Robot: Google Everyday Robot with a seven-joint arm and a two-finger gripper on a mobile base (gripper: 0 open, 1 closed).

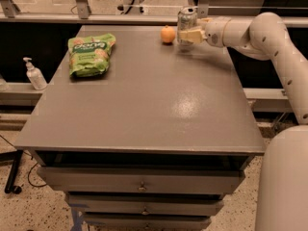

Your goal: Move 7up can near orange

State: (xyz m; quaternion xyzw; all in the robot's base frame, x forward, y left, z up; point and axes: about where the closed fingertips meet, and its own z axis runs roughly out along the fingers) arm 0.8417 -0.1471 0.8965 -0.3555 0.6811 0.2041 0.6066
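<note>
- A grey table (144,105) is filling the middle of the room, with its drawers (139,182) stacking down at 6 o'clock.
- Speckled floor (38,211) is showing at 7 o'clock.
- A pump bottle (34,74) is standing on a ledge (19,93) at 9 o'clock.
- A metal rail (96,18) is running across at 12 o'clock.
- Overhead light is glaring off the tabletop toward 3 o'clock.
- The gripper (185,34) is sitting at 1 o'clock, by the table's far edge.
</note>
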